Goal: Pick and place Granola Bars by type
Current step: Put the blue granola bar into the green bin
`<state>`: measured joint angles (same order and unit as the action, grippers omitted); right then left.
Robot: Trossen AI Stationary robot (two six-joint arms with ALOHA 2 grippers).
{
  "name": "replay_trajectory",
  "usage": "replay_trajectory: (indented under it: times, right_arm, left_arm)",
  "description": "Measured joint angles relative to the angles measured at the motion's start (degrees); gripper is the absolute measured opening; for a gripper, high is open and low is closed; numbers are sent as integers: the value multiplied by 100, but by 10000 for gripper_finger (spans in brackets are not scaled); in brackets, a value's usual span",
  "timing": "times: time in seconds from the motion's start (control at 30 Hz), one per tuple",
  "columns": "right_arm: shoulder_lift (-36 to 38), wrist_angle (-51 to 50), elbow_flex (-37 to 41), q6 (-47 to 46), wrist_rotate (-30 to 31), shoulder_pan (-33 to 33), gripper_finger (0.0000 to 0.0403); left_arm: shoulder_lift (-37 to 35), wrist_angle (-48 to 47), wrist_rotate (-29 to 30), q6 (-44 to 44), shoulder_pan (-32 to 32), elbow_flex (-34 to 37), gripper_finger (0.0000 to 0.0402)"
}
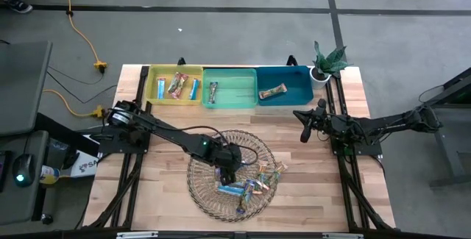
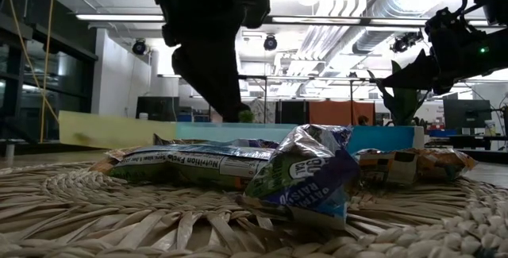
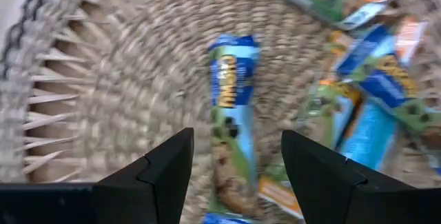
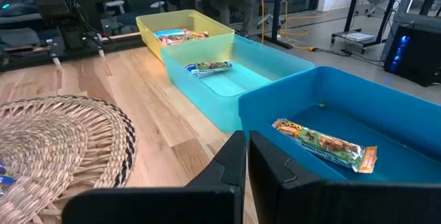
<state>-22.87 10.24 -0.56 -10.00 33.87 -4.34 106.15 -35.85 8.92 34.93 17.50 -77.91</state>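
While left pincer (image 3: 234, 165) is part open | yellow bin (image 1: 151, 84): three bars | green (image 1: 250, 99): one | teal (image 1: 305, 92): one (right pincer (image 4: 246, 155) closed)

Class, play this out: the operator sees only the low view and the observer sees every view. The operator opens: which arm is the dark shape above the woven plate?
Observer: The left arm. Its left hand hangs over the woven plate.
Operator: Is that hand open?
Observer: Yes. In the left wrist view, a blue granola bar on the plate lines up between its fingers.
Operator: And the other arm?
Observer: The right hand is shut, beside the teal bin, which holds one bar.
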Motion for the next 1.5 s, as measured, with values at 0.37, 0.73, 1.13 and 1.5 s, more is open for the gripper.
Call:
replay_trajectory:
  times: [0.37,0.73,1.13,1.5]
  right_arm:
    - [7,-7,-1,0,0,0,0]
    - [2,0,-2,0,-2,2,0]
    - [2,13,-2,0,-4,2,0]
    - [-1,19,-1,0,-8,1,0]
  left_arm:
    - [226,189,-430,-211,-352,9,216]
    - [354,273,-985,-358,-436,15,216]
    - [508,237,-957,-447,-438,11,216]
    - [773,390,-1112,-340,-438,-2,216]
